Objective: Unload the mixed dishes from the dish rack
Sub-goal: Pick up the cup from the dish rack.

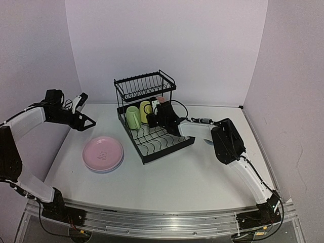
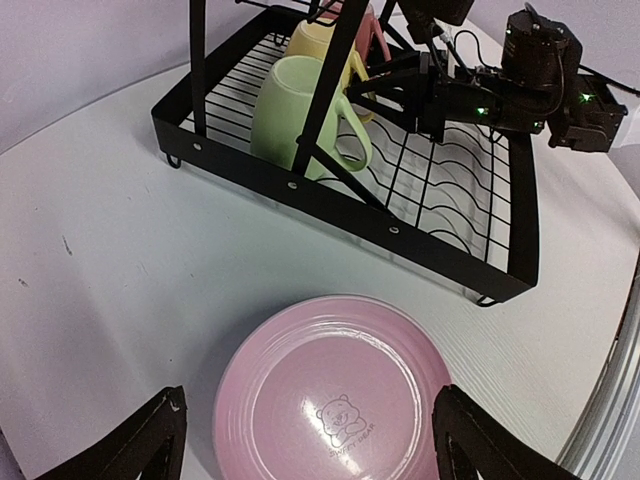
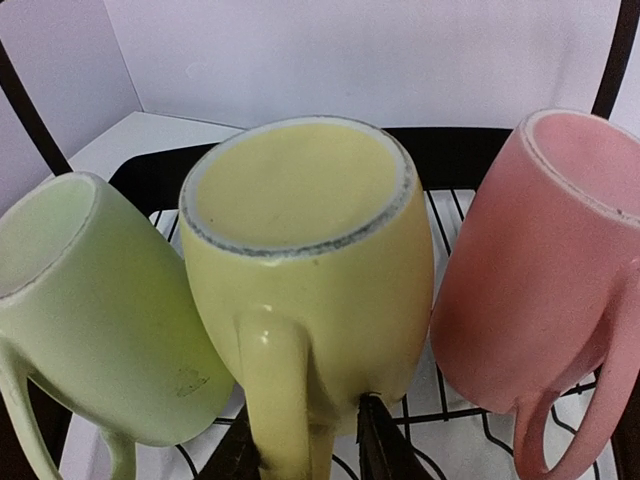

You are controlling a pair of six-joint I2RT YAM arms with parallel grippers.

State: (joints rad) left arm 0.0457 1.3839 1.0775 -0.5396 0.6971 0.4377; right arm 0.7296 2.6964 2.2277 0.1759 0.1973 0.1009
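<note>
The black wire dish rack (image 1: 152, 136) stands mid-table, its upper shelf bare. Three mugs sit upside down in its base tray: light green (image 3: 90, 310), yellow (image 3: 310, 250) and pink (image 3: 540, 270). My right gripper (image 3: 305, 425) reaches into the tray (image 1: 154, 120) with its fingers closed on either side of the yellow mug's handle (image 3: 275, 390). A pink plate (image 2: 335, 400) tops a stack on the table left of the rack, with a purple rim under it (image 1: 103, 153). My left gripper (image 2: 310, 450) hovers open above this plate. No bowls show.
The rack's upright posts and upper shelf (image 1: 144, 83) stand over the mugs. The right arm (image 1: 228, 142) stretches across the table's right half, with a bit of blue (image 1: 208, 142) showing beside it. White walls close in the back and sides.
</note>
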